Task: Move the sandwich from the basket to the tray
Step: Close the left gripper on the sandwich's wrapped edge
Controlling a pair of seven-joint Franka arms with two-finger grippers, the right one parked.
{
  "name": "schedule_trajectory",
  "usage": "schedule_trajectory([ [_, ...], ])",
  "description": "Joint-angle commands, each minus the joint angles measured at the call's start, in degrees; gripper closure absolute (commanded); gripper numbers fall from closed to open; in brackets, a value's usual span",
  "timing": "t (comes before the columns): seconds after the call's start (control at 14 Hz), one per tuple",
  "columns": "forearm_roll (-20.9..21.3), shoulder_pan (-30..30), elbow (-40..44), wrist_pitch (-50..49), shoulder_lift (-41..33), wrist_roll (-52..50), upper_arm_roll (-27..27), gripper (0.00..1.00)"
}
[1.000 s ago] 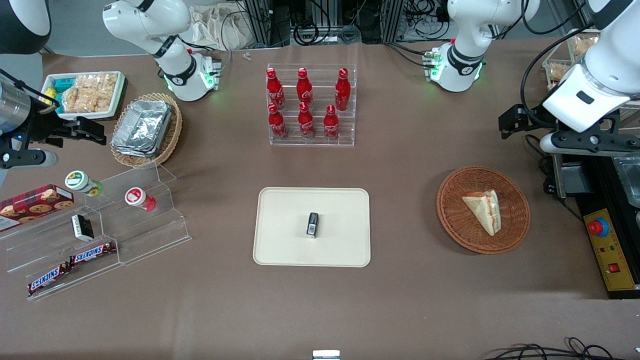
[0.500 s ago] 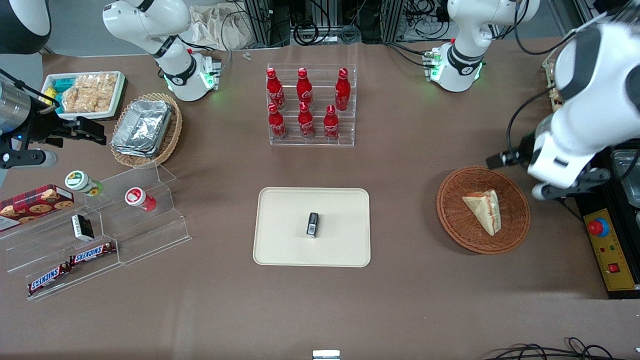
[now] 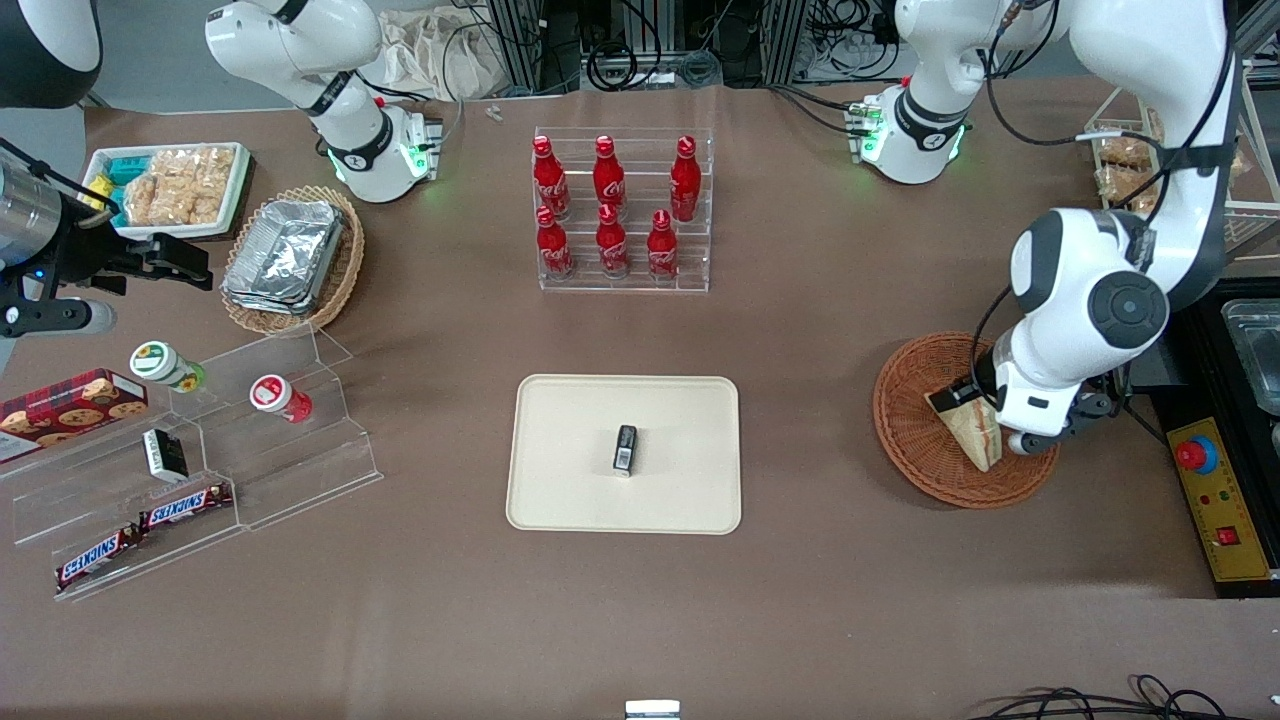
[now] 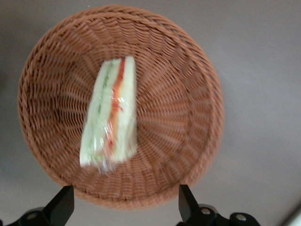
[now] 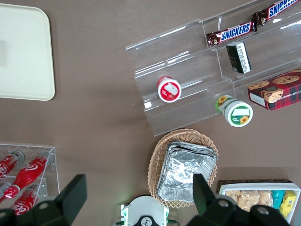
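Note:
The sandwich point(image 4: 111, 117), a wrapped white wedge with red and green filling, lies in the round reddish-brown basket point(image 4: 181, 89). In the front view the sandwich point(image 3: 975, 432) is partly covered by the left arm's wrist, which hangs over the basket point(image 3: 915, 450). My left gripper point(image 4: 124, 207) is open and empty above the basket, and its fingers point(image 4: 64, 203) hover well above the basket's rim and the sandwich without touching it. The cream tray point(image 3: 565, 420) lies mid-table, nearer the parked arm's end than the basket.
A small black packet point(image 3: 625, 448) lies on the tray. A clear rack of red bottles point(image 3: 622, 210) stands farther from the front camera than the tray. A yellow control box point(image 3: 1222, 500) sits beside the basket at the working arm's end.
The left arm has swung in from the table's working-arm end to directly above the basket, now covering part of the sandwich. The sandwich and basket have not moved.

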Motion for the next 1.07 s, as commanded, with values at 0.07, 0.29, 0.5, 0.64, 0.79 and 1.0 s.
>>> schedule_trajectory([
  [0.07,3.0,0.2,-0.3,2.0,1.4,-1.7,1.2,0.00],
  [0.29,3.0,0.3,-3.4,7.9,2.6,-2.5,1.9,0.00],
  [0.5,2.8,0.3,-5.4,13.4,5.3,-3.8,2.0,0.00],
  [0.64,2.8,0.3,-5.1,13.7,5.9,-5.0,2.1,0.35],
  [0.79,2.8,0.3,-4.9,13.7,5.7,-5.8,3.1,1.00],
  [1.0,2.7,0.3,-4.8,11.7,3.0,-5.4,3.0,1.00],
])
